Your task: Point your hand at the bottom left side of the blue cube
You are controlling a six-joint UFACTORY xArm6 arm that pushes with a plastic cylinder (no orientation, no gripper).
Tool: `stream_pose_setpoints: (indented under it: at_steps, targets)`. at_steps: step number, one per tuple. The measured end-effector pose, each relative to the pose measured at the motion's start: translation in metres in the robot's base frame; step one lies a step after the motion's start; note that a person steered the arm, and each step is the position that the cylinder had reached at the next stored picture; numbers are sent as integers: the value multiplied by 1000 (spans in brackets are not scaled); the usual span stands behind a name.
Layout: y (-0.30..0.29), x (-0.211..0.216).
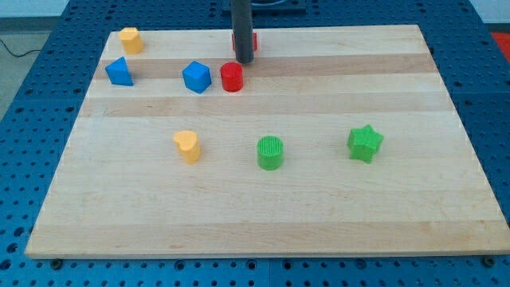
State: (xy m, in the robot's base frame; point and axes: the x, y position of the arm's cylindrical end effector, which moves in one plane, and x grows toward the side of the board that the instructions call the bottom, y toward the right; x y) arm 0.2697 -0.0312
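1. You have the blue cube (196,77) near the top of the wooden board (319,207), left of centre in the camera view.
2. My tip (244,60) sits at about 2 o'clock from that cube, a short way off and not touching it. There is no claw on this arm, only the straight dark rod, so it holds nothing.
3. Just at 3 o'clock of the cube you will see a red cylinder (231,77), near it but apart. It lies at about 7 o'clock from my tip, just beside it.
4. Behind the rod, at its 12 o'clock, a second red block (253,41) shows only in part; you cannot make out its shape.
5. At 9 o'clock of the cube stands another blue block (119,71), angular in shape, well apart. A yellow block (131,40) sits at that one's 12 o'clock, near the board's top left corner.
6. At 6 o'clock of the cube, well apart, is a yellow heart-shaped block (188,146).
7. Further right in that lower row you have a green cylinder (270,152) and a green star (365,143).
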Motion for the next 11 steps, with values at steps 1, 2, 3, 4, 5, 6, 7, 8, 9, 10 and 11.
stream_pose_setpoints:
  at_steps: [1, 2, 3, 4, 5, 6, 7, 8, 9, 10, 11]
  targets:
    - [7, -12]
    - [16, -6]
    - [36, 13]
    - [36, 14]
    - [37, 13]
    - [85, 19]
    - [152, 41]
    - [140, 79]
    - [51, 107]
    - [-61, 109]
    - [-132, 105]
